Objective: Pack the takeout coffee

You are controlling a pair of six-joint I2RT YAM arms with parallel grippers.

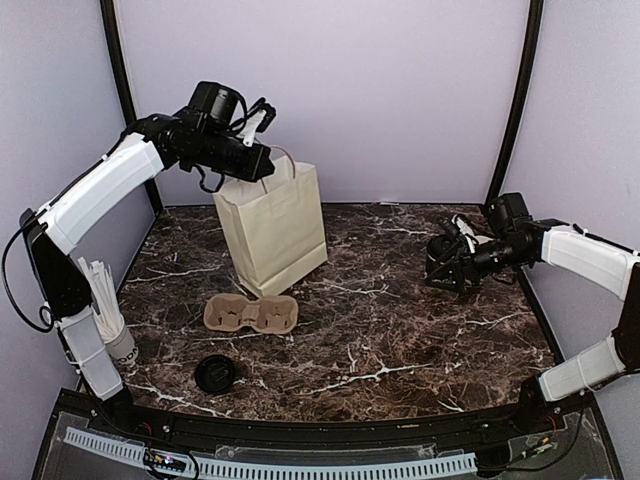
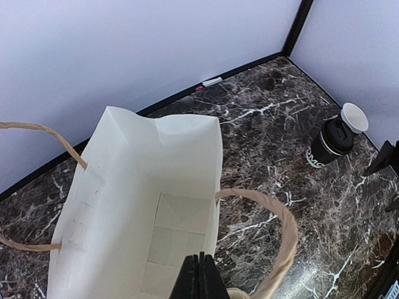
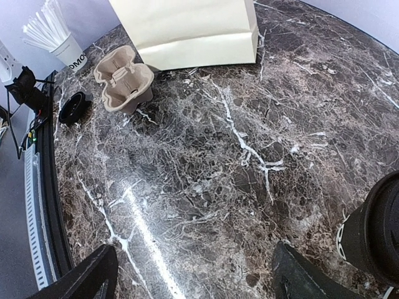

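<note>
The takeout coffee (image 2: pixel 329 143), a black cup with a black lid and white print, stands at the table's right side. It shows again at the lower right edge of the right wrist view (image 3: pixel 374 240). My right gripper (image 3: pixel 193 261) is open just left of it, with only bare marble between its fingers (image 3: pixel 100 274). In the top view that gripper (image 1: pixel 440 268) hides the cup. My left gripper (image 2: pixel 201 268) is shut above the open mouth of the paper bag (image 2: pixel 143 205), nothing visible between its tips. A twine handle (image 2: pixel 283 240) loops just right of them.
A matching cup with a bare white rim (image 2: pixel 354 117) stands just right of the lidded one. A cardboard cup carrier (image 1: pixel 250 313) lies in front of the bag (image 1: pixel 275 225). A loose black lid (image 1: pixel 215 373) and a cup of straws (image 1: pixel 110 320) sit at the near left.
</note>
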